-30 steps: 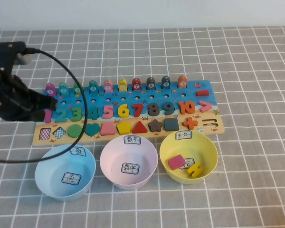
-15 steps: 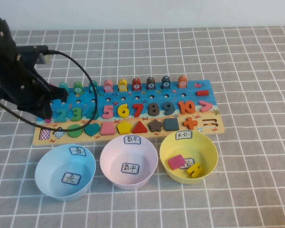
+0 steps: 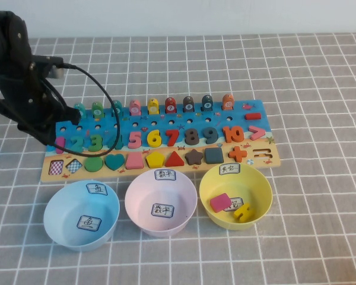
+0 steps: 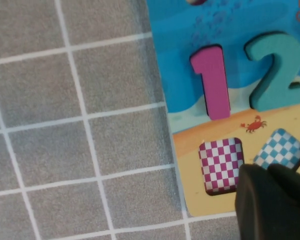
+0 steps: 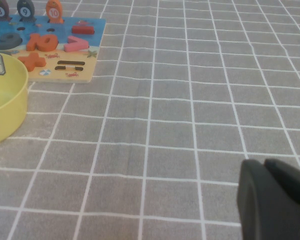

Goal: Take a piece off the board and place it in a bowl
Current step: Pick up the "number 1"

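Note:
The magenta numeral 1 (image 3: 60, 144) lies in its slot at the left end of the board (image 3: 261, 160), beside the teal 2. In the left wrist view the 1 (image 4: 212, 82) sits on the board's blue part (image 4: 180, 30). My left gripper (image 3: 47, 134) hovers above that left end, shut and empty; in the left wrist view the gripper (image 4: 267, 169) is over the checkered squares, short of the 1. The pale pink bowl (image 3: 139, 202) stands in front of the board's middle and holds no pieces. My right gripper (image 5: 264, 162) is shut over bare cloth, outside the high view.
A light blue bowl (image 3: 56, 222) stands left of the pink one, and a yellow bowl (image 3: 209, 190) holding a pink block and a yellow piece stands to its right. The yellow bowl's rim (image 5: 20, 100) shows in the right wrist view. The left arm's cable (image 3: 110, 107) loops over the board.
The left arm has swung in from the left edge and come down over the board's left end. The 1, partly covered half a second ago, shows again in its slot.

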{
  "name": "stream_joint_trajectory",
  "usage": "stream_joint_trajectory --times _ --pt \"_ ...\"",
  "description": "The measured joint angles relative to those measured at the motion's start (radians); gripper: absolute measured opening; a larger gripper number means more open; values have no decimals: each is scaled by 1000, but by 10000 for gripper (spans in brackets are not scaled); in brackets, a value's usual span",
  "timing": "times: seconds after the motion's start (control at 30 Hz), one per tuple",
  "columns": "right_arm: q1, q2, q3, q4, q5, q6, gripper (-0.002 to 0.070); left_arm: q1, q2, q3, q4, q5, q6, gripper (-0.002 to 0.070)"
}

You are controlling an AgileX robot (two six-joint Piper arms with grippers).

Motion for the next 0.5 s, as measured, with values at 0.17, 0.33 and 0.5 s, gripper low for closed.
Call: stream_joint_trajectory --times 0.17,0.33,0.5 --pt "0 0 0 0 0 0 -17 0 33 -1 0 6 18 3" --pt "0 0 0 0 0 0 -17 0 38 -1 0 -7 18 118" --pt "0 0 0 0 0 0 -17 0 39 -1 0 -66 18 234"
